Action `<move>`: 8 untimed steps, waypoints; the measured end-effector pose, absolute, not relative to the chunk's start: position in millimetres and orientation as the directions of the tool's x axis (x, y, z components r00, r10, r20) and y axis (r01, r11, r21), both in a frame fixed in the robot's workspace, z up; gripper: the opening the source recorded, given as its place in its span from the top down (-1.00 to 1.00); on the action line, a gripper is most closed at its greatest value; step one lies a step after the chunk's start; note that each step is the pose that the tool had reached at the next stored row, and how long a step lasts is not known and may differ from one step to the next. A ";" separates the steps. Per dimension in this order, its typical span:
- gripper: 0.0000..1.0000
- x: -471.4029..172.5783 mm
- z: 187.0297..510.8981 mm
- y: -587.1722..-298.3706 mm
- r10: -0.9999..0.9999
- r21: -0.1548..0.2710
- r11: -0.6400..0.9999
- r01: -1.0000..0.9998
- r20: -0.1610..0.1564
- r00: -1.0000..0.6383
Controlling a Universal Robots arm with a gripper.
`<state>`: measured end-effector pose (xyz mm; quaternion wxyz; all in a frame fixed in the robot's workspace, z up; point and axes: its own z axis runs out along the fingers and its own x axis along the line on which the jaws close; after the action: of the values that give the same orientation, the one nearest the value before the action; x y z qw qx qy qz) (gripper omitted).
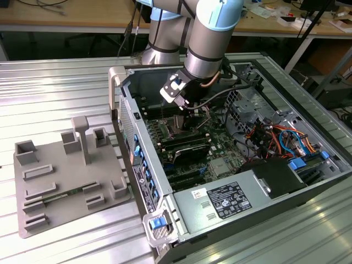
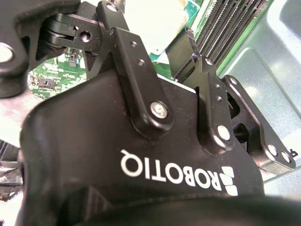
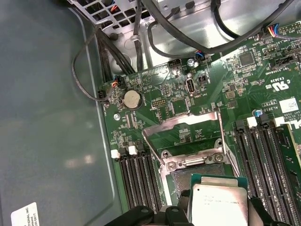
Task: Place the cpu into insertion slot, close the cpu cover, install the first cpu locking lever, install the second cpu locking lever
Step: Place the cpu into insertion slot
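Exterior view: I saw the open computer case (image 1: 125, 118) lying on its side, with the arm (image 1: 212, 38) reaching down into it. The arm's bulk hid most of the socket area, and the gripper (image 1: 191, 113) showed as little more than a dark shape over the board.

First wrist view: the green motherboard (image 3: 244, 80) lay below, and the cpu cover (image 3: 202, 117) stood tilted up, open on its hinge. The insertion slot (image 3: 181, 179) was only partly visible. Part of it was covered by the cpu (image 3: 218, 207), which hung over it with one edge cut off by the picture's border. I could not tell whether the cpu touched the socket.

Second wrist view: the gripper's own body blocked most of the scene, and its fingers (image 2: 186, 52) were clamped on the cpu's edges.
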<state>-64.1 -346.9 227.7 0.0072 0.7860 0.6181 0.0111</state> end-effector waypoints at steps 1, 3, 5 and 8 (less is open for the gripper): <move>-0.09 -64.2 227.7 -346.9 0.975 0.025 -0.223 0.975 0.009 0.223; -0.09 -64.2 227.8 -346.9 0.985 0.025 -0.172 0.985 0.008 0.172; -0.09 -64.2 227.8 -346.9 0.992 0.025 -0.124 0.992 0.009 0.124; -0.09 -64.2 227.8 -347.0 0.995 0.025 -0.102 0.994 0.005 0.102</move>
<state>-64.2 -347.0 227.8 0.0076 0.7422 0.6700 0.0105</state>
